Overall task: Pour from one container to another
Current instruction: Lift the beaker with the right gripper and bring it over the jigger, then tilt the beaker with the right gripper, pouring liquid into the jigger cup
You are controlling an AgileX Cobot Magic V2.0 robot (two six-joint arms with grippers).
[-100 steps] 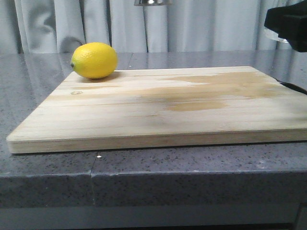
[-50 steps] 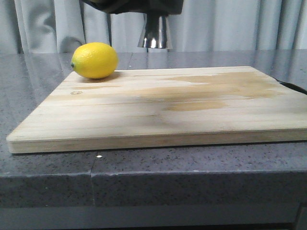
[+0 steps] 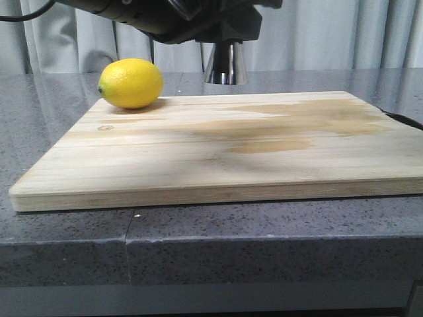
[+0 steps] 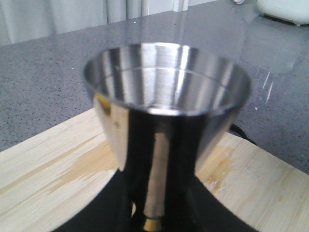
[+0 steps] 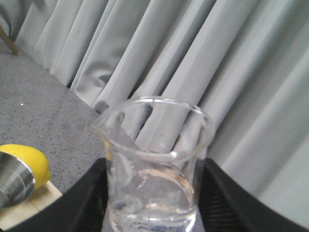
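Note:
My left gripper (image 4: 154, 215) is shut on the narrow waist of the steel jigger (image 4: 166, 96), holding it upright with its open cup facing the wrist camera. In the front view the jigger's lower cone (image 3: 227, 66) hangs just above the far edge of the wooden cutting board (image 3: 231, 148), under the black left arm. In the right wrist view my right gripper (image 5: 154, 210) is shut on the clear glass beaker (image 5: 154, 164), which stands upright between the two black fingers (image 5: 89, 200). The right gripper and beaker are outside the front view.
A yellow lemon (image 3: 130, 82) lies on the board's far left corner, also seen as the lemon (image 5: 29, 162) beside the jigger's rim (image 5: 14, 186). The board lies on a grey speckled counter (image 3: 198, 244). Grey curtains hang behind. A black cable (image 3: 404, 119) runs by the board's right edge.
The left arm has come down and slightly right with the jigger, from the top edge to just above the board's far side. The right gripper left the front view's top right corner.

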